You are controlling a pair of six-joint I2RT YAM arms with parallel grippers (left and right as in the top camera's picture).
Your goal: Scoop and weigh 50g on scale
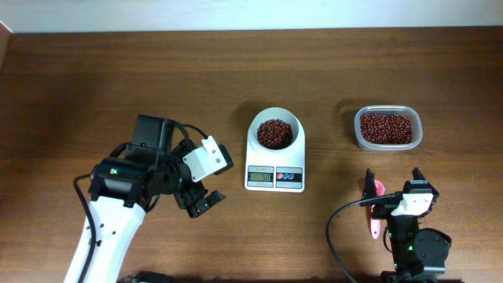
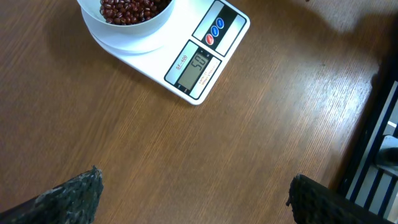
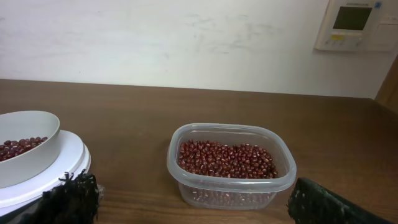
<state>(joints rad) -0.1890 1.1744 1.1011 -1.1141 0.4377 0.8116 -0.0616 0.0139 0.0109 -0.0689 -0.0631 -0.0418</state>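
Two grippers: left gripper and right gripper, both spread wide, nothing between the fingers.
Left gripper: at 8 o'clock of the scale, near it but apart. Released, empty; its wrist view shows only bare wood between its fingers.
Right gripper: at 4 o'clock of the scale and 6 o'clock of the container. Released, grasping nothing.
Scale: middle of the wooden table, flat, display edge toward 6 o'clock.
Bowl: round, white, seated on the scale's 12 o'clock half, red beans inside.
Display: lit; digits look like 50.
Buttons: blue and red, at 3 o'clock of the display.
Container: clear plastic, holding red beans, at 2 o'clock of the scale, well apart.
Pink scoop: on the table at the right gripper's 9 o'clock side, along its left finger. Contact not clear, not clamped.
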